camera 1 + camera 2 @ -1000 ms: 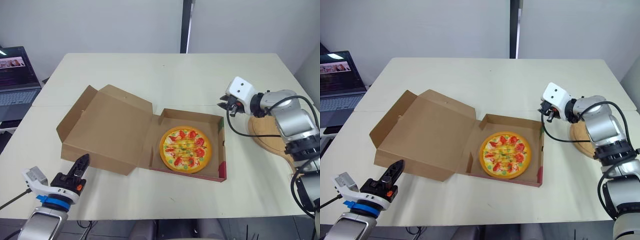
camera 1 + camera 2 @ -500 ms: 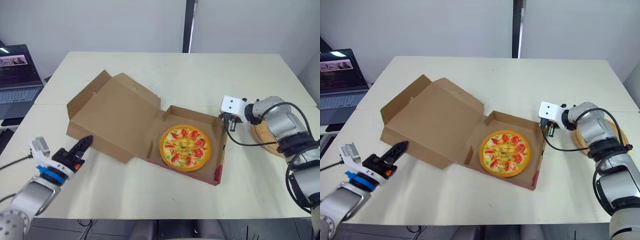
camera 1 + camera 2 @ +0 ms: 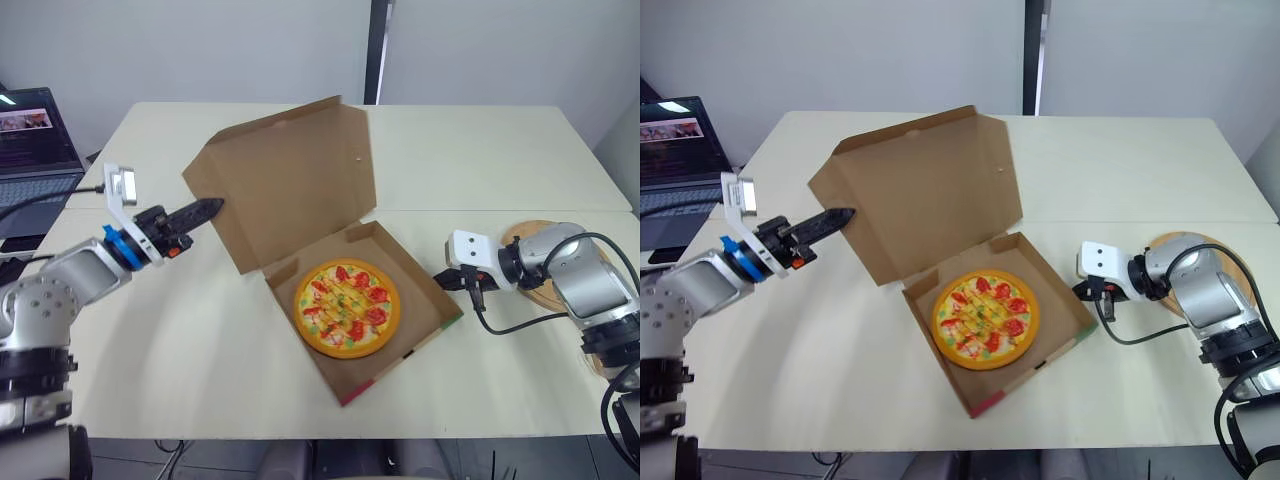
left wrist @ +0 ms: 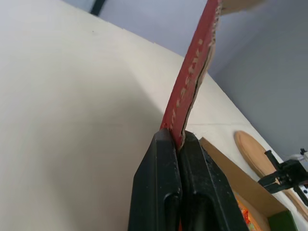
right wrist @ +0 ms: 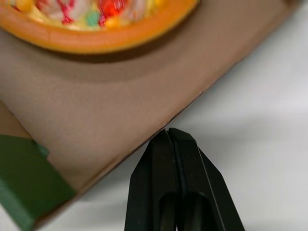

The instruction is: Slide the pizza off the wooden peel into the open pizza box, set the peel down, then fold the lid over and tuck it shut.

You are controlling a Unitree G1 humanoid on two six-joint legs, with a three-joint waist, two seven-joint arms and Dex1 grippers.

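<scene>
Your left gripper [image 3: 210,207] pinches the raised lid [image 3: 290,175] by its edge, left of centre. Your right gripper [image 3: 441,279], fingers pressed together, touches the box [image 3: 408,265] at its right wall. The pizza [image 3: 346,308] lies inside, mid-frame, and the peel [image 3: 528,236] is at right.

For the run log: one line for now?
left tool shut, at raised brown cardboard lid; right tool shut, at box wall; round pizza boxed

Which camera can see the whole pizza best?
The left eye view: the pizza lies whole in the box. The right eye view shows the same. The right wrist view catches just its rim; the left wrist view a tiny sliver.
</scene>
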